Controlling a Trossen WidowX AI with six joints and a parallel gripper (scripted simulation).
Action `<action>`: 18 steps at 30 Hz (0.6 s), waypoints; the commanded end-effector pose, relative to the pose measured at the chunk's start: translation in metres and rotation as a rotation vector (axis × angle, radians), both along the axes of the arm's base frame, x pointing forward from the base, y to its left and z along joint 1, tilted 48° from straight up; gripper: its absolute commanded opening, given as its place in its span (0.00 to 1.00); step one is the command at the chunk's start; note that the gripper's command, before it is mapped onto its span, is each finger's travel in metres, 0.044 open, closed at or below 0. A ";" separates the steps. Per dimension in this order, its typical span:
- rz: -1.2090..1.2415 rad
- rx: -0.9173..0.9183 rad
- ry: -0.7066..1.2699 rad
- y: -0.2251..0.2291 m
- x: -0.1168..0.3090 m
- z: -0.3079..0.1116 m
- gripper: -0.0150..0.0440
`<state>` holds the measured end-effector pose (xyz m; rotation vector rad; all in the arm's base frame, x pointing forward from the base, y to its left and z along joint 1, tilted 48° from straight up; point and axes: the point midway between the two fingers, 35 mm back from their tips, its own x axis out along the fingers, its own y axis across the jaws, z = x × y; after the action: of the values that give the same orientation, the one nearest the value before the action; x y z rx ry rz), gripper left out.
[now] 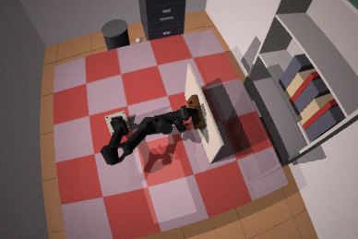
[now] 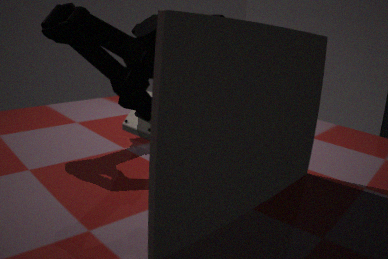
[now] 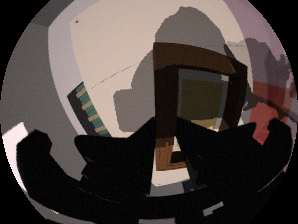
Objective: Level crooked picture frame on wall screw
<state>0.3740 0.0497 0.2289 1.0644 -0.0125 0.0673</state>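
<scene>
The brown picture frame (image 1: pixel 196 103) (image 3: pixel 165 90) is against the front of an upright cream panel (image 1: pixel 213 141) (image 3: pixel 112 47). In the exterior view only the dark back of this panel (image 2: pixel 240 107) shows, and it hides the frame. My gripper (image 1: pixel 192 113) (image 3: pixel 164 120) is shut on the frame's side bar, which passes between the fingertips in the wrist view. The black fingers cover part of the frame's lower area. The screw and the notched strip are hidden behind the frame. The slanted wrist view does not let me tell how level the frame is.
A grey shelf unit (image 1: pixel 272 90) with books (image 1: pixel 308 90) stands behind the panel. A dark drawer cabinet (image 1: pixel 165 4), a round bin (image 1: pixel 116 35) and a small white ball (image 1: pixel 138 40) are at the back. The arm's base plate (image 1: pixel 110 119) is on the checkered floor.
</scene>
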 end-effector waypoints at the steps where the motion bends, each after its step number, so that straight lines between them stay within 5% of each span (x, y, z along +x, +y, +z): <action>1: 0.009 0.007 -0.007 0.002 0.000 0.002 0.25; 18: 0.009 0.007 -0.007 0.003 0.000 0.002 0.25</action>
<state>0.3743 0.0499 0.2284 1.0644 -0.0120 0.0666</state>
